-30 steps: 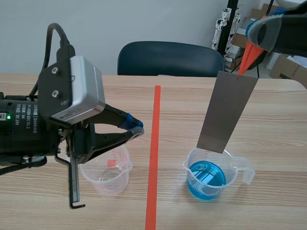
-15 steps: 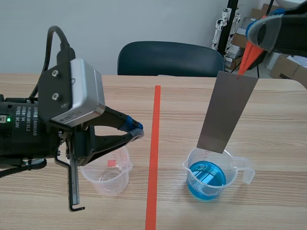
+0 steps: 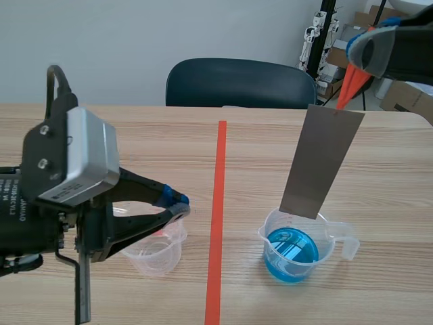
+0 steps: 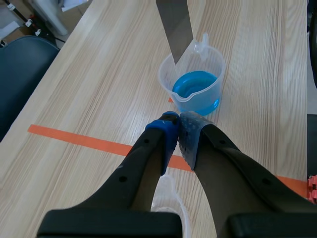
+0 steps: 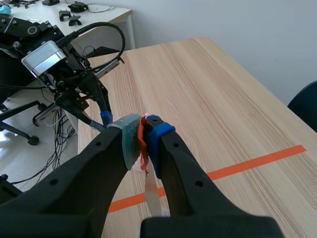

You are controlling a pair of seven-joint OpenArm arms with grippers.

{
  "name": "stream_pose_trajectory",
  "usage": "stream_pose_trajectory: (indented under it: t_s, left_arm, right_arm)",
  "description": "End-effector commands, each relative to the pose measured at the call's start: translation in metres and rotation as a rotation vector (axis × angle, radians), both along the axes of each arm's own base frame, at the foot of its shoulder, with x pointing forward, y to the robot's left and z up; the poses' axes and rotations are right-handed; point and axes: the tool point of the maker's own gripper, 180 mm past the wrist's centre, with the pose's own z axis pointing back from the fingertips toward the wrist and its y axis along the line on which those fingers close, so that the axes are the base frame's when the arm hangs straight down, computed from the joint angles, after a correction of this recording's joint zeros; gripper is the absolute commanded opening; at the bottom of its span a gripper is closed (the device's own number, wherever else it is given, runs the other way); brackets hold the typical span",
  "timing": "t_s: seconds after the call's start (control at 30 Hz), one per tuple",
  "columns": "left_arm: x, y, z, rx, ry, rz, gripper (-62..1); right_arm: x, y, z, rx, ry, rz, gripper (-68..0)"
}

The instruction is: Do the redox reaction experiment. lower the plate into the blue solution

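A long grey metal plate [image 3: 321, 162] hangs tilted from an orange tag [image 3: 351, 84], and my right gripper [image 3: 362, 51] is shut on that tag at the upper right. The plate's lower edge is just above the far rim of a clear beaker with blue solution [image 3: 292, 254], outside the liquid. In the right wrist view the tag [image 5: 142, 141] is pinched between the pads and the plate [image 5: 151, 196] shows edge-on below. My left gripper [image 3: 177, 203] is shut on nothing, over an empty clear beaker [image 3: 159, 247]. In the left wrist view its fingertips [image 4: 178, 126] meet short of the blue beaker [image 4: 195, 89] and plate [image 4: 174, 25].
An orange tape line [image 3: 218, 217] runs down the table between the two beakers. A dark chair [image 3: 240, 82] stands behind the far edge. Boxes and equipment [image 3: 399, 95] sit at the back right. The empty beaker [image 4: 171, 203] lies under the left gripper.
The left arm has drawn back to the left and lower, away from the tape line. The plate and the right gripper have hardly moved.
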Motion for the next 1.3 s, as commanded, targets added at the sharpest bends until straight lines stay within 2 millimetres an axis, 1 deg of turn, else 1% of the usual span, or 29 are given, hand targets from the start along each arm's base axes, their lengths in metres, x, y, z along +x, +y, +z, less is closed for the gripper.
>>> stream_pose_trajectory:
  t_s: [0.0, 0.2, 0.3, 0.4, 0.5, 0.6, 0.73, 0.8, 0.87, 1.0, 1.07, 1.13, 1.27]
  left_arm:
    - [-0.001, 0.011, 0.002, -0.005, 0.005, 0.019, -56.5]
    - [-0.015, 0.039, 0.000, -0.034, 0.040, 0.068, -56.5]
    - [-0.025, 0.051, 0.000, -0.060, 0.064, 0.096, -56.5]
    - [-0.038, 0.061, 0.000, -0.114, 0.094, 0.124, -56.5]
    - [-0.047, 0.077, -0.002, -0.176, 0.109, 0.179, -56.5]
    - [-0.058, 0.095, -0.013, -0.210, 0.129, 0.221, -56.5]
    - [-0.073, 0.123, -0.042, -0.207, 0.122, 0.300, -56.7]
    - [-0.084, 0.135, -0.051, -0.230, 0.111, 0.326, -56.7]
    - [-0.094, 0.143, -0.055, -0.257, 0.101, 0.342, -56.7]
    - [-0.114, 0.155, -0.061, -0.304, 0.060, 0.378, -56.8]
    - [-0.122, 0.157, -0.063, -0.331, 0.035, 0.380, -56.8]
    - [-0.130, 0.155, -0.068, -0.352, 0.028, 0.368, -56.9]
    - [-0.136, 0.148, -0.084, -0.359, 0.006, 0.362, -56.9]
  right_arm:
    - [0.001, -0.001, 0.011, 0.018, -0.019, 0.003, -67.1]
    - [0.001, -0.001, 0.010, 0.015, -0.018, 0.004, -67.1]
    - [0.001, -0.001, 0.010, 0.013, -0.018, 0.004, -67.1]
    - [0.000, -0.001, 0.008, 0.001, -0.023, 0.010, -67.1]
    - [-0.001, -0.001, 0.005, -0.005, -0.017, 0.011, -67.1]
    - [0.001, -0.004, 0.005, -0.009, -0.018, 0.001, -67.1]
    - [0.002, -0.010, 0.007, -0.020, -0.023, -0.012, -67.1]
    - [0.002, -0.012, 0.009, -0.016, -0.026, -0.018, -67.1]
    - [0.002, -0.013, 0.009, -0.016, -0.023, -0.020, -67.1]
    - [-0.001, -0.014, 0.002, -0.023, -0.007, -0.017, -67.1]
    - [-0.002, -0.016, 0.000, -0.022, -0.010, -0.015, -67.1]
    - [-0.001, -0.018, 0.000, -0.015, -0.024, -0.014, -67.1]
    - [0.005, -0.023, -0.002, -0.004, -0.041, -0.031, -67.1]
